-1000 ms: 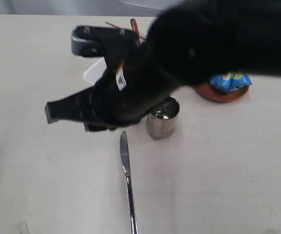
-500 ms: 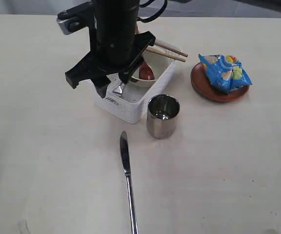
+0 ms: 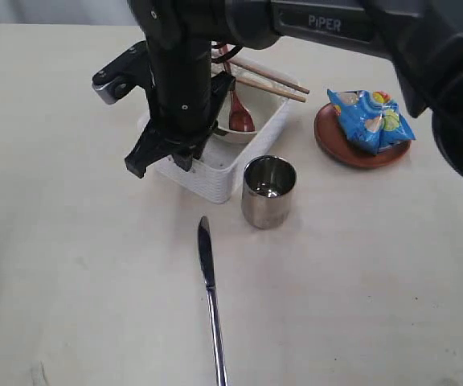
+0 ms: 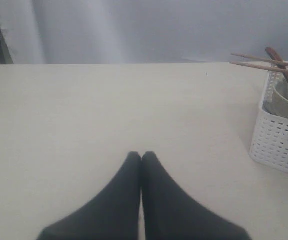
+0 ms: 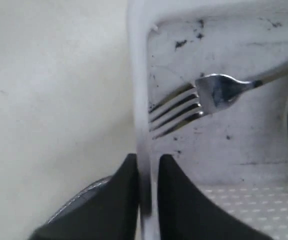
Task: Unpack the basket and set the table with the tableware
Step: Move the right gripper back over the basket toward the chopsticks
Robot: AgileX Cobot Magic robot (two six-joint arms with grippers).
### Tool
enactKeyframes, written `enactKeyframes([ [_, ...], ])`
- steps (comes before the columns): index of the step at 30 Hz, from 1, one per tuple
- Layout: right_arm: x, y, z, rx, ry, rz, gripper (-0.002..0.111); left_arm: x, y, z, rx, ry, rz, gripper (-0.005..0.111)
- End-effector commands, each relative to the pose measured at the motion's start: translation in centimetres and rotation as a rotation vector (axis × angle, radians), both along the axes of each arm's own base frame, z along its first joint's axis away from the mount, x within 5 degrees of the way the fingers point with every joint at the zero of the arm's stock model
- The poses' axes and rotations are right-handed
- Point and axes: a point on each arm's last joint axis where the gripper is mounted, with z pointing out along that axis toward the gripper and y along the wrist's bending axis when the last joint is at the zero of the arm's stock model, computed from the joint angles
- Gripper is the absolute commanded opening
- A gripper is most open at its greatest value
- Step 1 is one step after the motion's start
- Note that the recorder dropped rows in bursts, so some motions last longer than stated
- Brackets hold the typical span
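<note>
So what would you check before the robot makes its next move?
1. Right gripper on the fork: not ok, its fingers straddle the basket wall instead.
2. Fork reachable: ok, lies uncovered on the basket floor.
3. Left gripper out of the way: ok, shut, over the table.
4. Cup clear of the basket: cannot tell, they stand very close.
5. Knife laid out: ok.

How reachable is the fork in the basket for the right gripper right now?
Probably not directly: the right gripper straddles the basket wall, though the fork lies uncovered just inside; it must lift clear first.
</note>
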Motion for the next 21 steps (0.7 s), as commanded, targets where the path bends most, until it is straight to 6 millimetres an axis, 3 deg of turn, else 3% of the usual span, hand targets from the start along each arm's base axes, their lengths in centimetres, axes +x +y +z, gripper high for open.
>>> enactKeyframes([
  [1, 0.6, 0.3, 0.2, 0.032, -0.052, 0.085, 0.0, 0.0, 0.0, 0.0, 0.004, -0.007, -0.007, 0.0],
  [14, 0.2, 1.7, 0.5, 0.197, -0.014, 0.051, 0.0, 0.0, 0.0, 0.0, 0.004, -0.007, -0.007, 0.0],
  [21, -1.8, 3.8, 0.6, 0.253, 0.005, 0.035, 0.0, 0.0, 0.0, 0.0, 0.004, -0.007, -0.007, 0.0],
])
